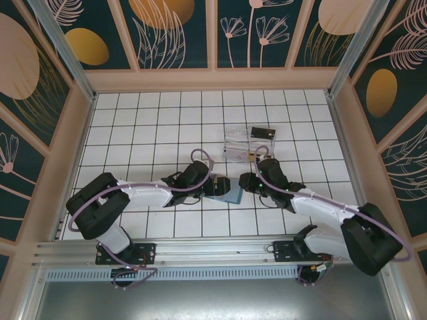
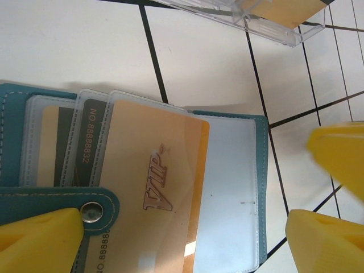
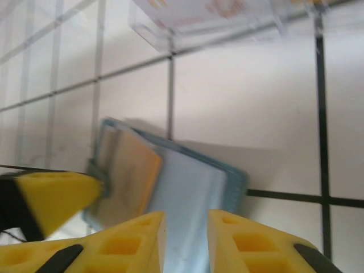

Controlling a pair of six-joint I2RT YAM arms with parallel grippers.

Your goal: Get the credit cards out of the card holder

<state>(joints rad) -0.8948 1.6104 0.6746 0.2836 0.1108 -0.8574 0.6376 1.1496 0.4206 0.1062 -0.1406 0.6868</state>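
Teal card holder (image 2: 230, 193) is lying under left tool (image 2: 185, 236), which is gaping wide, empty. Right tool (image 3: 185, 239) is hovering almost closed, grip unclear; unpinned holder may slide with card (image 2: 153, 182).

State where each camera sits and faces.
Top external: high behind the robot, looking down on the table; left arm and right arm show.
Left wrist: close over the card holder, looking down; left pincer frames it.
Right wrist: low, facing the card holder; right pincer in front.
Shared: both wrists see the card holder and clear box.
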